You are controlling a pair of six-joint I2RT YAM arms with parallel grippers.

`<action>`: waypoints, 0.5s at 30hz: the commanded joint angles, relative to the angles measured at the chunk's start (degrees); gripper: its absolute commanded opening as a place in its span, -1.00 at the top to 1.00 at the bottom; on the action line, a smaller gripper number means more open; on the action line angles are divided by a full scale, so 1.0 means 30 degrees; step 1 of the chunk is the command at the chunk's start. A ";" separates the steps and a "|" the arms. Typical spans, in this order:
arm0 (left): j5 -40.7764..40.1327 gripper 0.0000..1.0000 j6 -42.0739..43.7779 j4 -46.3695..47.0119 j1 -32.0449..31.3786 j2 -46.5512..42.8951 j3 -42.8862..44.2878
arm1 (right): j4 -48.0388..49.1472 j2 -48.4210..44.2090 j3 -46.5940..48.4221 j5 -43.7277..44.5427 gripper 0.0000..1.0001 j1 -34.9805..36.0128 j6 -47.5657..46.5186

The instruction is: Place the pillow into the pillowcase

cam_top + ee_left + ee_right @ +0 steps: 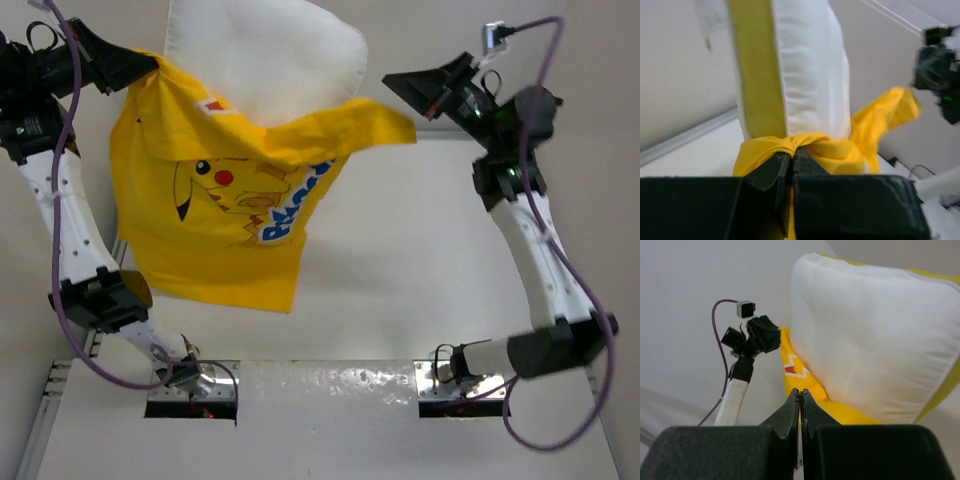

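Nearest the top view's lens, the left arm's base and the right arm's base sit around 6 o'clock at the table's near edge. At 10 o'clock the left gripper is raised, its jaws clamped on a bunched edge of the pillowcase, which hangs yellow below it, Pikachu print facing up. The pillow stands at 12 o'clock, its lower part inside the case's mouth and its white upper part sticking out. At 2 o'clock the right gripper has its jaws pressed together, just beside the case's loose right corner.
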 commanded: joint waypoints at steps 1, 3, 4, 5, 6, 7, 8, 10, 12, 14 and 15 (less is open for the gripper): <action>-0.4561 1.00 0.6225 -0.2728 0.0210 -0.3850 -0.0194 | -0.0394 -0.4663 -0.1740 0.2094 1.00 0.0349 -0.4811; -0.5516 1.00 0.7785 -0.4430 0.0209 -0.3827 0.1257 | -0.1585 -0.4760 -0.0497 0.2302 1.00 0.0320 -0.5748; -0.5635 1.00 0.7816 -0.4811 0.0209 -0.3680 0.2024 | -0.1856 -0.4499 0.0269 0.2041 1.00 0.0349 -0.5867; -0.5607 1.00 0.7817 -0.4786 0.0209 -0.3650 0.1915 | -0.1887 -0.4410 0.0741 0.1806 1.00 0.0349 -0.5752; -0.5519 1.00 0.7759 -0.4699 0.0180 -0.3882 0.1537 | -0.1772 -0.4438 0.0890 0.1688 1.00 0.0378 -0.5664; -0.5229 1.00 0.7555 -0.4205 0.0151 -0.4174 0.0837 | -0.1568 -0.4496 0.0457 0.1455 1.00 0.0407 -0.5547; -0.5168 1.00 0.7611 -0.4055 0.0093 -0.4438 -0.0446 | -0.1276 -0.4787 -0.0186 0.1423 1.00 0.0408 -0.5285; -0.5138 1.00 0.7816 -0.4170 -0.0229 -0.4967 -0.1246 | -0.0454 -0.4935 -0.2528 0.1452 1.00 0.0495 -0.5020; -0.5079 1.00 0.7758 -0.4258 -0.0668 -0.5114 -0.1688 | -0.0744 -0.4761 -0.4229 0.1191 1.00 0.0670 -0.5310; -0.5399 1.00 0.8545 -0.4957 -0.1484 -0.5347 -0.1952 | -0.2286 -0.4498 -0.5197 0.0606 1.00 0.1079 -0.6910; -0.6126 1.00 0.9129 -0.5571 -0.1838 -0.5436 -0.1953 | -0.3168 -0.4264 -0.6188 0.0835 1.00 0.2039 -0.7909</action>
